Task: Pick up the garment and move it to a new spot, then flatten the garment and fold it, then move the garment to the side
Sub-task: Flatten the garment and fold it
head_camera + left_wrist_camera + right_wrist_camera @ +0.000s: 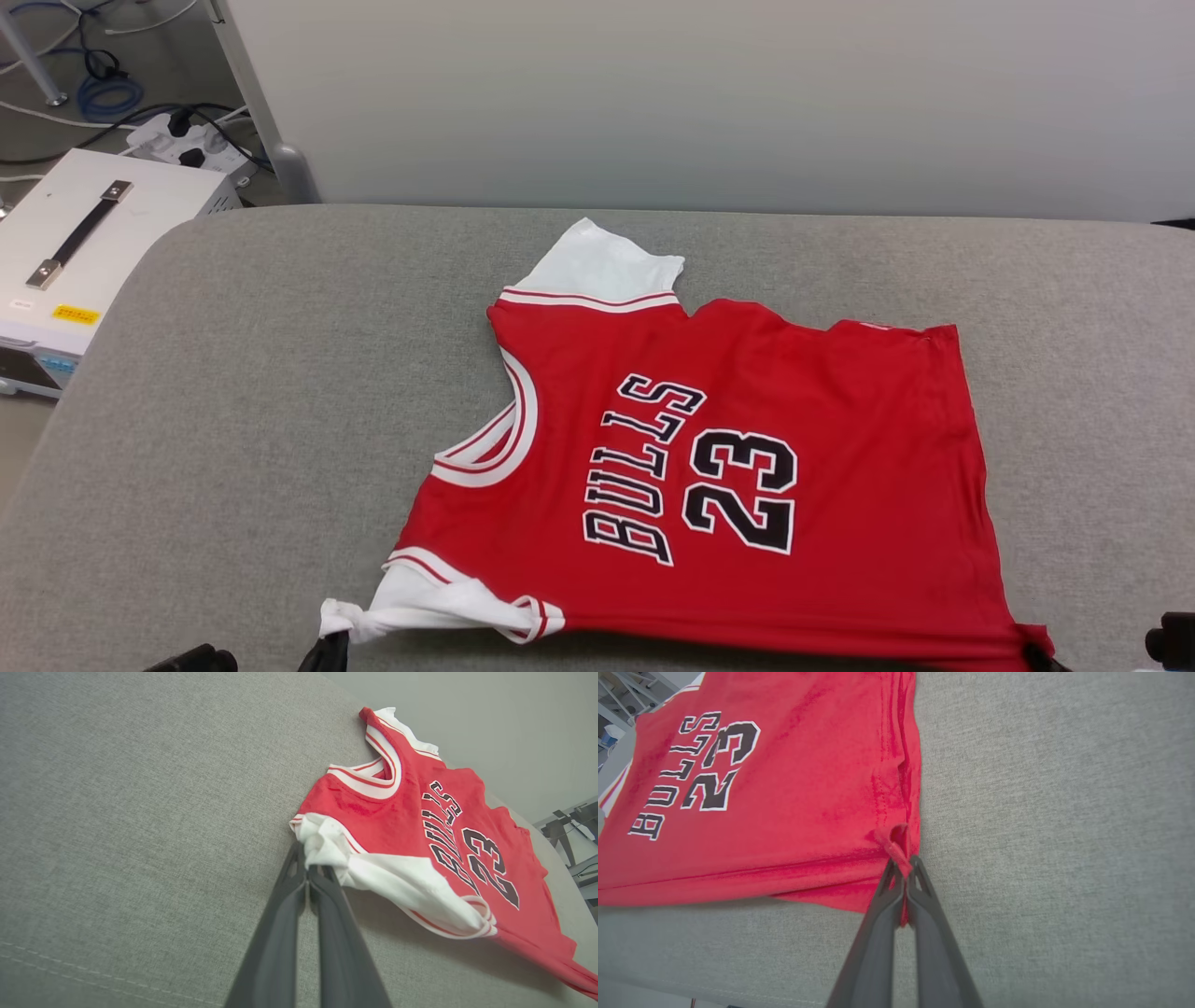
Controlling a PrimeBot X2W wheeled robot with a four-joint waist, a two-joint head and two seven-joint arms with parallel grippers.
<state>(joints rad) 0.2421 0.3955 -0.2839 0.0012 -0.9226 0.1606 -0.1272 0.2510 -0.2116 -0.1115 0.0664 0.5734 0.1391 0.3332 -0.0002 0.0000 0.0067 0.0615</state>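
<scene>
Lying face-up on the grey surface [233, 373], the garment [747, 448] runs collar-to-hem from 9 to 3 o'clock. The left hand [307, 865] pinches its near white sleeve at 7 o'clock, the right hand [906, 865] its near hem corner at 5; lifting likely carries both toward 12.

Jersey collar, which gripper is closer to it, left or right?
Left. The left gripper pinches the bunched white sleeve right beside the collar; the right gripper pinches the red hem corner at the jersey's far end.
</scene>
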